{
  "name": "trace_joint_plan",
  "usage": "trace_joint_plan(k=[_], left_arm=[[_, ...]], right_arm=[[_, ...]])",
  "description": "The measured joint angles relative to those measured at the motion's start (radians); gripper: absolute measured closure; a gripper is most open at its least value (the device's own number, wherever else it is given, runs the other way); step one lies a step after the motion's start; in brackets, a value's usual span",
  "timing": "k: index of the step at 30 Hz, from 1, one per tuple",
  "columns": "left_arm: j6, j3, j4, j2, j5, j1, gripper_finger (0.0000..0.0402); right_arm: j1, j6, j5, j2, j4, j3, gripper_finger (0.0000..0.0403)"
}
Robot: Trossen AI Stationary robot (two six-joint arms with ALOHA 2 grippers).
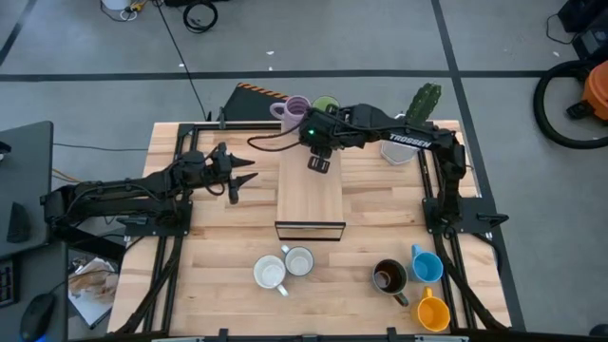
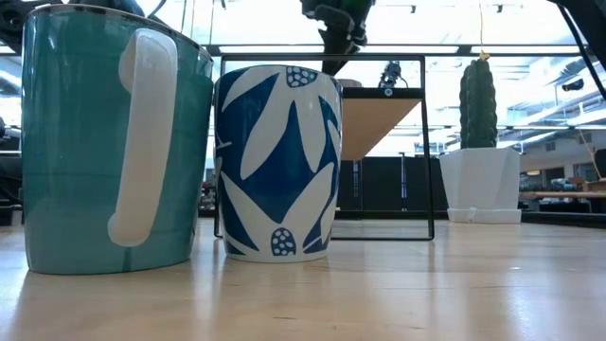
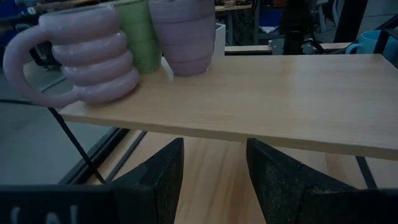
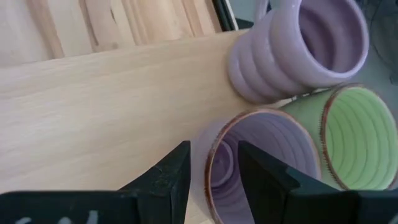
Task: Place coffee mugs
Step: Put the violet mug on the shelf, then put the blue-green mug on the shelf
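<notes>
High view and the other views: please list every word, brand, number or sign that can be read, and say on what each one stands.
"TROSSEN": white letters on the right arm, in the high view.
Pale marks on the dark edge at the bottom of both wrist views: cut off, not readable.
The blue-and-white mug in the low view has only a leaf pattern, no text.
No other readable text.

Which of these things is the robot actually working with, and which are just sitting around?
Part of the job:
lilac mugs
green mug
white mugs
brown mug
blue mug
orange mug
wooden shelf

Just lying about:
cactus pot
</notes>
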Motion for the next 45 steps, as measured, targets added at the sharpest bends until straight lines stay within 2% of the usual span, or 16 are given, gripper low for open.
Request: trace_joint_plan(k=[4,8,10,13,16,20,26,28,32,35,40,45], left_arm=[[-0.052,0.000,-0.020,0.000,0.014,-0.001,0.0221],[-0.096,-0.011,-0.007,0.000,0.131,-0.023,0.0221],[-0.104,-0.028,0.023,0.000,0.171,-0.060,0.0221],[-0.130,-0.043,0.088,0.000,0.175,-0.135,0.0221],[-0.130,-0.045,0.113,0.000,0.174,-0.232,0.0221],[-0.097,-0.045,0.163,0.000,0.097,-0.406,0.0221],[-0.093,-0.034,0.213,0.000,-0.117,-0.629,0.0221],[-0.139,0.008,0.150,0.000,-0.185,-0.684,0.0221],[-0.321,0.139,-0.146,0.022,-0.310,-0.785,0.0221],[-0.440,0.220,-0.301,0.074,-0.391,-0.853,0.0221],[-0.699,0.324,-0.449,0.186,-0.390,-0.931,0.0221],[-0.948,0.431,-0.608,0.319,-0.390,-0.960,0.0222]], right_arm=[[0.026,-0.016,0.021,-0.021,0.013,0.000,0.0264],[0.071,-0.011,0.029,-0.065,-0.010,0.000,0.0264],[0.103,0.014,0.019,-0.087,-0.032,-0.001,0.0264],[0.158,0.064,0.007,-0.117,-0.042,-0.028,0.0264],[0.223,0.106,0.043,-0.153,-0.033,-0.091,0.0264],[0.313,0.184,0.117,-0.208,-0.021,-0.205,0.0264],[0.429,0.311,0.204,-0.307,-0.018,-0.343,0.0264],[0.460,0.342,0.248,-0.347,-0.009,-0.396,0.0264],[0.503,0.354,0.345,-0.441,0.082,-0.545,0.0264],[0.512,0.341,0.349,-0.509,0.185,-0.667,0.0264],[0.526,0.339,0.349,-0.599,0.306,-0.823,0.0264],[0.541,0.313,0.350,-0.647,0.435,-0.934,0.0264]])
